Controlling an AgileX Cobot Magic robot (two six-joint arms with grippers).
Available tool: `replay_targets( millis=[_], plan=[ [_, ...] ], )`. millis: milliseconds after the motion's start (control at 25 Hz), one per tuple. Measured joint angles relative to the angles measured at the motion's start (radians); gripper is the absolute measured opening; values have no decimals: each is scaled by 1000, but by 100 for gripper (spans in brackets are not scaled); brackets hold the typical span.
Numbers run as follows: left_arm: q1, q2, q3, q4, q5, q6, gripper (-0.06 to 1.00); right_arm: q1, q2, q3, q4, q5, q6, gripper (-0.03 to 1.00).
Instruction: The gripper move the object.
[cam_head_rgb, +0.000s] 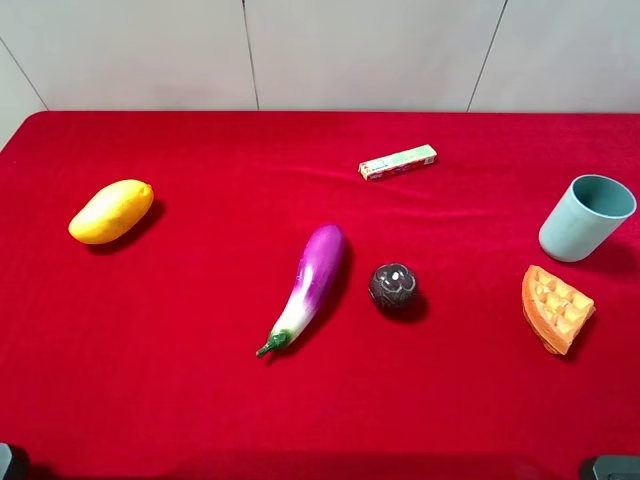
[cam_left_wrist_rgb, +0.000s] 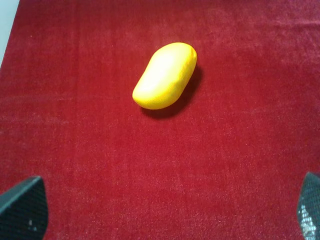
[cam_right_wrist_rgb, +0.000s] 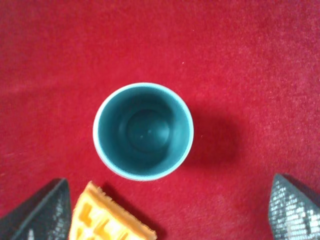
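1 waffle wedge (cam_head_rgb: 557, 308) lies just beside the cup (cam_head_rgb: 585, 222).

On a red cloth table (cam_head_rgb: 200, 400) were laid a yellow mango (cam_head_rgb: 111, 211), purple eggplant (cam_head_rgb: 312, 280), dark round fruit (cam_head_rgb: 392, 286), small green carton (cam_head_rgb: 398, 162), pale blue-green plastic cup (cam_head_rgb: 580, 225), orange waffle wedge (cam_head_rgb: 556, 308).

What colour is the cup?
Pale blue-green cup, darker teal inside; the right wrist view shows it best.

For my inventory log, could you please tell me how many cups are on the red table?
1. The pale blue-green cup stands upright at the high view's right, just behind the orange waffle piece; none looks hidden.
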Motion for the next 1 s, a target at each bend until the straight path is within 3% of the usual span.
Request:
replay_targets(
  millis=[760,1000],
  plan=[
    [0,0,0,0,0,0,99,0,-390,0,71,315,0,60],
    [0,0,0,0,0,0,99,0,-468,0,125,339,0,60]
  ],
)
